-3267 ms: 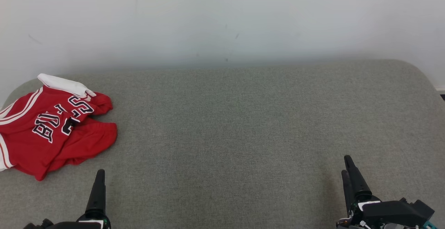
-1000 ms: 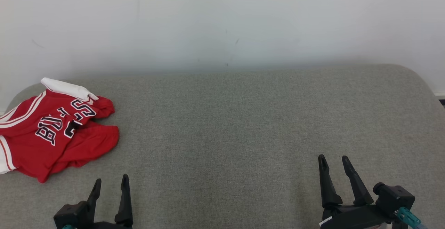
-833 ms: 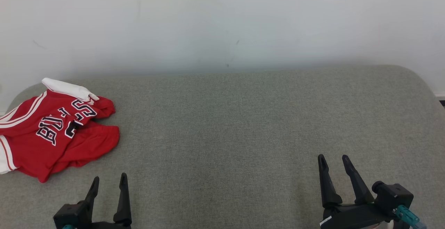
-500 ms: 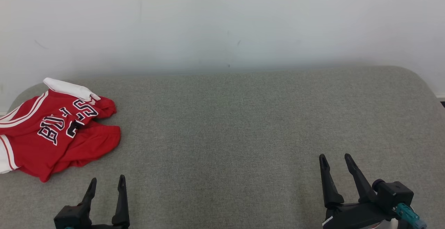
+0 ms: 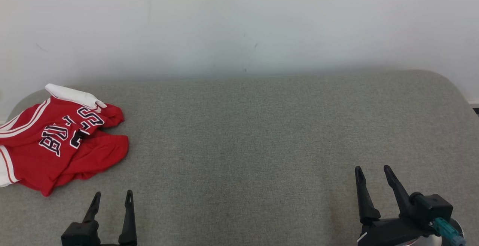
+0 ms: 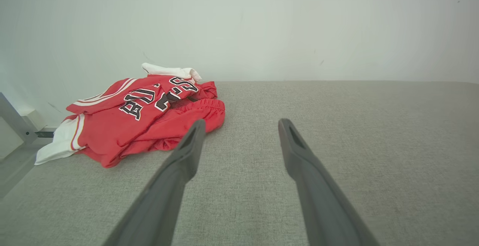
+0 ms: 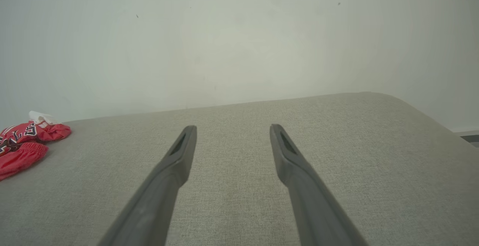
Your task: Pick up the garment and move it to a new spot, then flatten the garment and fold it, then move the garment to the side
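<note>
Two grippers point away from the robot over a grey, cloth-covered tabletop (image 5: 262, 134), and neither touches the garment (image 5: 61, 141). The garment is a red jersey with white trim and black-and-white lettering. It lies crumpled and partly doubled over itself at the tabletop's far left corner, close to the pale wall (image 5: 239, 21) behind it. A white piece sticks out on the garment's wall side. In the left wrist view a white-edged hem on the garment's left reaches the tabletop's rim, with a grey metal bar (image 6: 13, 120) beyond it.

The left gripper (image 5: 113, 193) is on the robot's side of the garment, near its lower right edge but apart from it. Its fingers (image 6: 179, 171) are spread wide with nothing between them. In the left wrist view one fingertip lines up with the garment's red hem, though the head view shows a gap of grey cloth between the two.

The right gripper (image 5: 373, 168) is well apart from the garment, far to its right and also nearer the robot. Its fingers are likewise spread wide and hold nothing. In the right wrist view the garment shows small, well to the left of the fingertips. Neither gripper rests on the cloth below.
</note>
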